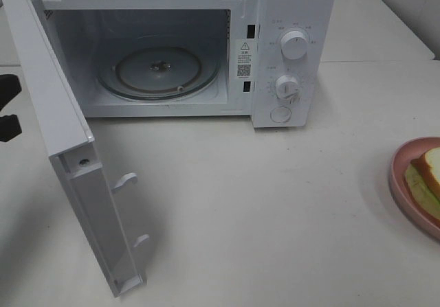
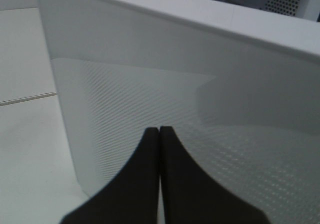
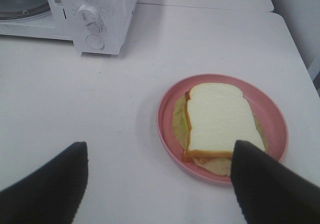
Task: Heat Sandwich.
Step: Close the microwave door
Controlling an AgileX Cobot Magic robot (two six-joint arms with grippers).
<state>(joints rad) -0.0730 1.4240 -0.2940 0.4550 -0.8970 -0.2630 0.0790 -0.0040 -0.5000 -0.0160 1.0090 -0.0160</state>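
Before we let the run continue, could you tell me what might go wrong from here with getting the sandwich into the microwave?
1. The sandwich lies loose on the pink plate, top slice offset from the layer beneath; a tilted lift could slide it apart.
2. The plate sits far right of the microwave, so the open right gripper faces a long carry.
3. The shut left gripper is close to the open door; a nudge could swing it across the opening.

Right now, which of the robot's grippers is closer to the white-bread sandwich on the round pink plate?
Right. The right gripper hovers open just before the sandwich. The left gripper, shut, faces the open white microwave door, far across the table.
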